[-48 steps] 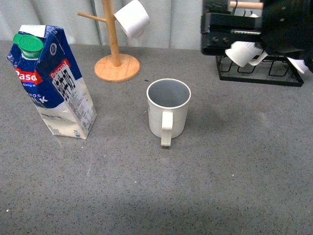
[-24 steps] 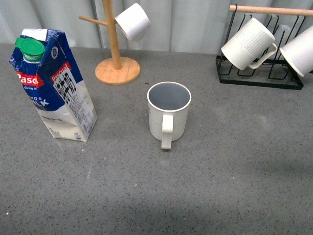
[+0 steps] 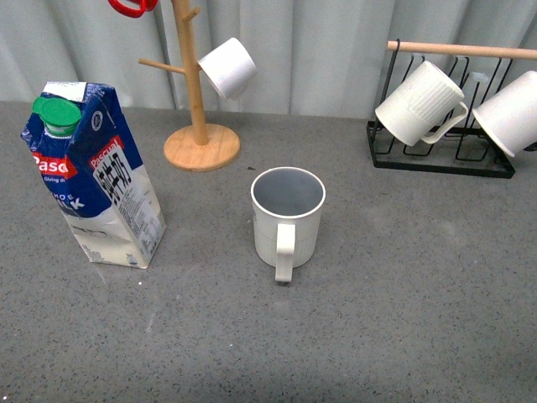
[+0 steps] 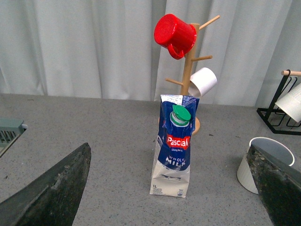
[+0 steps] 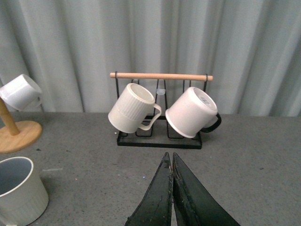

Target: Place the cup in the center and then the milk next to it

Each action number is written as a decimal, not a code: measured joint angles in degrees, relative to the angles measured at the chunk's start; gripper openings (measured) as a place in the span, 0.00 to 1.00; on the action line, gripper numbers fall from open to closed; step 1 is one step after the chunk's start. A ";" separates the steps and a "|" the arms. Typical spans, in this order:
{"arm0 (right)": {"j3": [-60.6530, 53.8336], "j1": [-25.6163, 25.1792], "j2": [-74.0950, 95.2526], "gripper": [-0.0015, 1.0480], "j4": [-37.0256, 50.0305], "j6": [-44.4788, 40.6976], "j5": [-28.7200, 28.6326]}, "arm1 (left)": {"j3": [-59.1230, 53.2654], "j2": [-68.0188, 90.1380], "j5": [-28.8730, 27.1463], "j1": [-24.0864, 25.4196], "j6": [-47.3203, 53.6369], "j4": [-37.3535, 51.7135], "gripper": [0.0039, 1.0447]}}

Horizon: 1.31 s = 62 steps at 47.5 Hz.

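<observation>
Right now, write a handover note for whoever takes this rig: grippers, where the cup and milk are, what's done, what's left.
Left gripper: open, empty, facing the milk.
Right gripper: shut, empty, facing the mug rack.
Cup: upright in the middle of the table, handle toward the robot. Done, it seems.
Milk: upright to the cup's left, a clear gap between them.
Left: probably move the milk next to the cup.
</observation>
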 joint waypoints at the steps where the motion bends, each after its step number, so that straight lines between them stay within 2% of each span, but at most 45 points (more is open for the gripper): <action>1: -0.20 -0.24 -0.96 0.01 -0.77 0.00 0.02 | 0.00 0.00 0.00 0.00 0.02 0.00 0.94; 38: -2.03 -0.44 -32.04 0.01 -28.68 0.00 -0.39 | 0.00 0.00 0.00 0.00 0.02 0.00 0.94; 62: -2.03 -0.44 -42.10 0.01 -38.62 0.00 -0.42 | 0.00 0.00 0.00 0.00 0.00 0.00 0.94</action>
